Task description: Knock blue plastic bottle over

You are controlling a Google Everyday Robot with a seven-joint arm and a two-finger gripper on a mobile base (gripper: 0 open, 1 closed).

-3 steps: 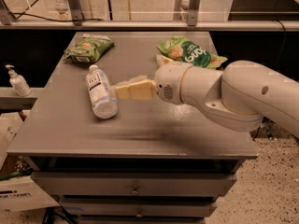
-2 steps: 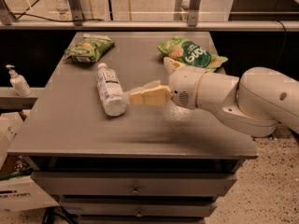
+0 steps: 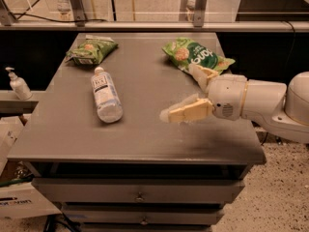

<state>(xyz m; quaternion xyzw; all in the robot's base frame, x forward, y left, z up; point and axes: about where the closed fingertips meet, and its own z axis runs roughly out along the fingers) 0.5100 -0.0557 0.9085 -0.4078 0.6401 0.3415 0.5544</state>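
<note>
Bottle: your clear blue-tinted plastic bottle with a white cap point(image 3: 105, 94) lies on its side, left of centre on the grey surface point(image 3: 145, 139), cap pointing to the far edge.
Gripper: your cream-coloured gripper point(image 3: 180, 93) hovers over the right half, well apart from the bottle.
Fingers: spread wide, grasping nothing.
Far left: crumpled green snack bag point(image 3: 91, 50), just beyond the cap.
Far right: second green snack bag point(image 3: 193, 54), behind the gripper.

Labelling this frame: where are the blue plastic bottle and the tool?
blue plastic bottle point(image 3: 102, 88): camera view, on its label.
tool point(image 3: 178, 92): camera view, midway between its open fingertips, right of the bottle.
</note>
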